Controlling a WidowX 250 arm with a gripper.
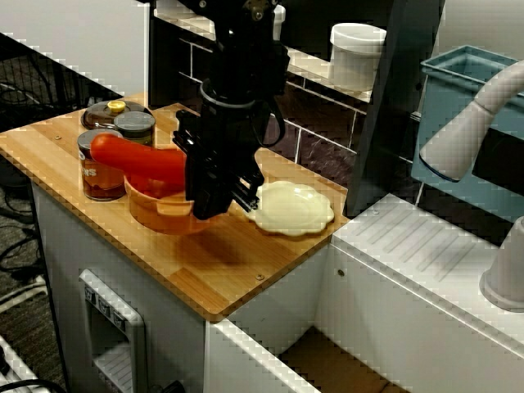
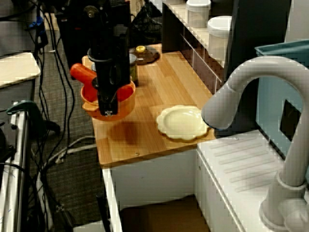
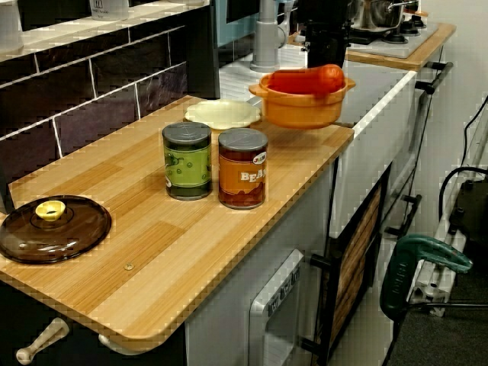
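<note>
Partly hidden claw (image 1: 206, 211) on orange pot (image 1: 160, 214)

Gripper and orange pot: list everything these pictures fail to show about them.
- Fingers: in the front view and the view by the tap, the body of the gripper covers them, so a grip on the rim of the orange pot cannot be confirmed.
- Pot's inside: the red object lying across it and the gripper hide most of it.
- Label of the orange can: partly lost round the curve in the view along the counter.

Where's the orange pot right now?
In the view from above, the orange pot is left of centre at the claw, between the two cans and the cream plate.
</note>
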